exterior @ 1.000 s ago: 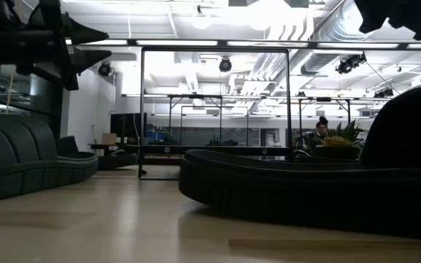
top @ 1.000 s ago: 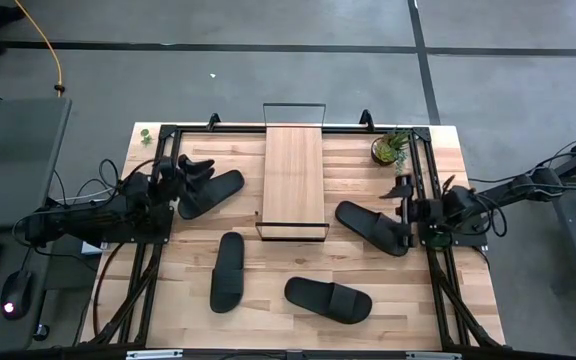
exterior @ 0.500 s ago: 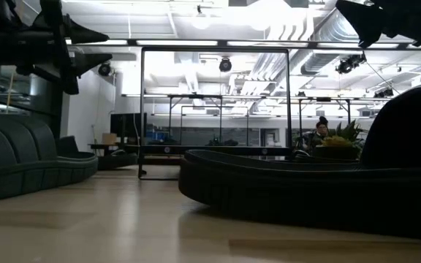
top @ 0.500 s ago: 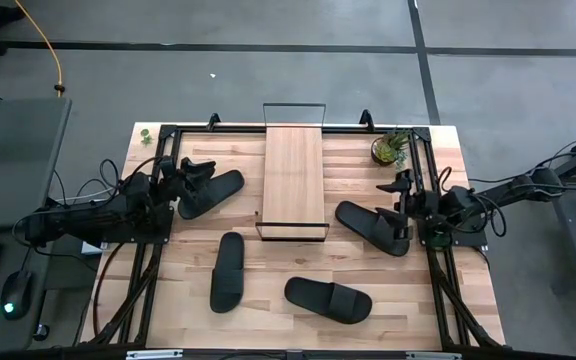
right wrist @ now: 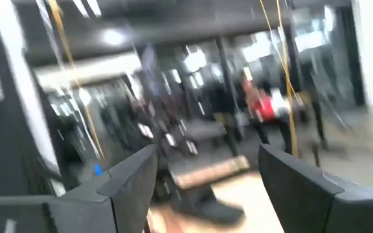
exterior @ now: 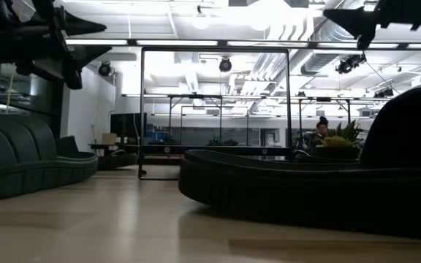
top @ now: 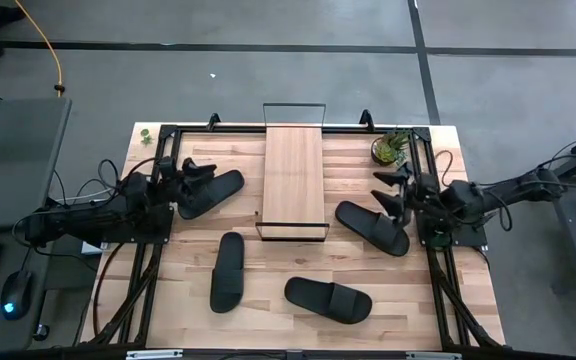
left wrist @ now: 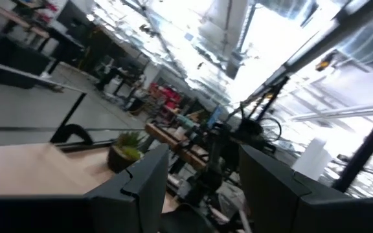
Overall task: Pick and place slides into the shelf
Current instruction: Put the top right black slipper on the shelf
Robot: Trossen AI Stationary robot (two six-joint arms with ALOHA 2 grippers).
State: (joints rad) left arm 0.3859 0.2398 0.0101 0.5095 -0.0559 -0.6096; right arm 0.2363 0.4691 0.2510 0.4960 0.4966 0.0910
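Note:
Several matte black slides lie sole-down on the wood table: one at the left (top: 216,188), one toward the near left (top: 228,270), one near the middle (top: 328,298) and one at the right (top: 371,226). The shelf (top: 294,178), a light plank in a black wire frame, stands at the table's far middle with nothing on it. My left gripper (top: 198,172) hovers open above the left slide's end and is seen high up in the low view (exterior: 79,40). My right gripper (top: 393,185) is open, raised above the table beyond the right slide's far end (exterior: 357,18).
A small potted plant (top: 388,148) stands at the far right corner, close to my right gripper. Black frame rails (top: 163,150) run along the table's left and right sides. A person (exterior: 321,126) shows far off in the room behind.
My right gripper has moved from beside the right slide toward the table's far edge and a little toward the shelf, staying open and raised. The slides and the shelf lie as before.

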